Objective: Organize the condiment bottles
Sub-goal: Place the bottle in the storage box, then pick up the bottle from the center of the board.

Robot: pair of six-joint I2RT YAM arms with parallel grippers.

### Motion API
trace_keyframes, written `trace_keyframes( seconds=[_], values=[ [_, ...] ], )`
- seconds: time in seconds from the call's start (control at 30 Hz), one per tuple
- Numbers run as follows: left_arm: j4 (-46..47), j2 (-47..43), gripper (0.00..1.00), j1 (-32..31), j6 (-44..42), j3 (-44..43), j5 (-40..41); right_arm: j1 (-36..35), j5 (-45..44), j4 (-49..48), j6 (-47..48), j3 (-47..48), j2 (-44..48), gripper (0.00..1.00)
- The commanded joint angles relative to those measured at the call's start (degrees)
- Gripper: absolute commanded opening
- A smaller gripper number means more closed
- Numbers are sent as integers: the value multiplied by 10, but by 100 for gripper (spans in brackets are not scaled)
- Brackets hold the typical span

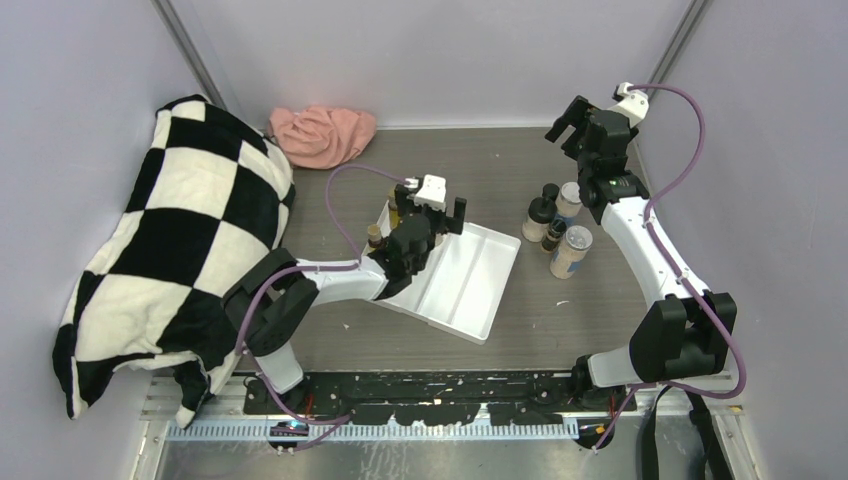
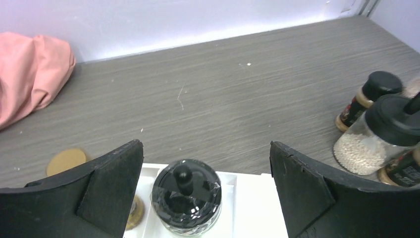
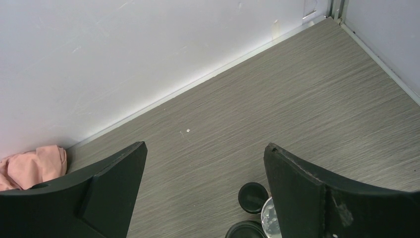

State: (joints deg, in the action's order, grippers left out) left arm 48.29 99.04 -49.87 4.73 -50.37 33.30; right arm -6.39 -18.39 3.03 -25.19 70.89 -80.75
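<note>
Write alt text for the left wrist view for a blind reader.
The left claw is open over a black-lidded jar in a white tray. Beyond, on the grey table, are a pink cloth at left and more bottles at right.

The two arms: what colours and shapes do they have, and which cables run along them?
Both the left arm and the right arm have white link covers between bulky black joint housings. A purple cable loops along each arm up to a small white camera box at the wrist. The left pincer and right pincer each have two broad, matte black, wedge-shaped fingers. No readable markings.
</note>
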Motion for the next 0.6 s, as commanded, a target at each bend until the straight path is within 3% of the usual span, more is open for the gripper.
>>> trace_keyframes(
  seconds=[0.0,0.17,0.37,0.57],
  values=[
    [-71,-48,100,-7,-39,-55,-38,-3,-17,-17,8,16,22,94],
    [-219,-32,100,-7,-62,-147,-185,-3,-22,-15,9,31,15,95],
    [-300,26,100,-5,-84,-238,-304,2,-39,-2,25,64,-3,95],
    [-373,96,100,11,-86,-342,-478,22,-49,30,21,106,-31,96]
  ],
)
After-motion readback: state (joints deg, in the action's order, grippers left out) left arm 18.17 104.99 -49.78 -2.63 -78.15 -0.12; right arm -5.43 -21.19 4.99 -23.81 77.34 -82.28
